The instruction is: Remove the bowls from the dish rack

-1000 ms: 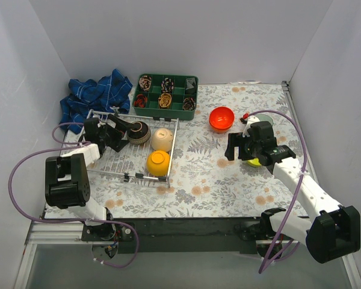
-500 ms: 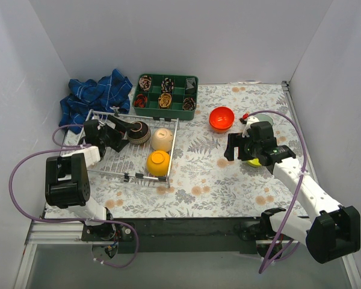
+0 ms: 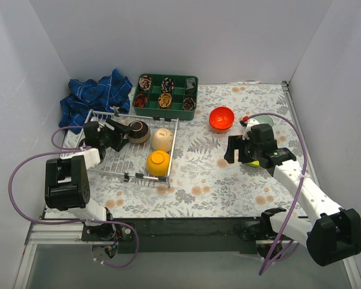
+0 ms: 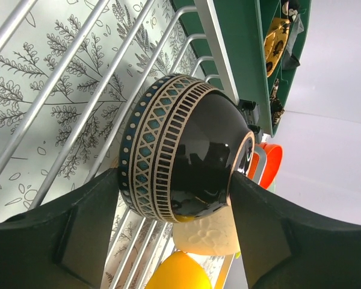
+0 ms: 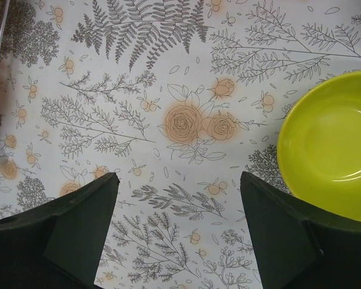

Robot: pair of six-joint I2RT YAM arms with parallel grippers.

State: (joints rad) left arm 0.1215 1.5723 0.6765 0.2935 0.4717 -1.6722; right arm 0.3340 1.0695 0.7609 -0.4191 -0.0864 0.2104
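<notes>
Left wrist view: left hand (image 4: 177,188), stretched low, clamps the brown bowl (image 4: 183,147). Right hand (image 5: 179,183) hovers wide open, empty; green bowl (image 5: 332,150) at its right.

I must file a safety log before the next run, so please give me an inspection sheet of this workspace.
Surface: table under a floral cloth; no spill seen.
Job's things: dish rack holds the dark brown bowl, beige bowl and yellow-orange bowl; red bowl, lime green bowl and pale teal bowl stand on the table.
Clutter: green compartment tray and blue cloth at the far side.
Grippers: left gripper has a finger on either side of the dark brown bowl, grip uncertain; right gripper open, empty, beside the lime green bowl.
Cables: purple cables loop loosely beside each arm.
Surroundings: plain white walls; nothing else seen.
</notes>
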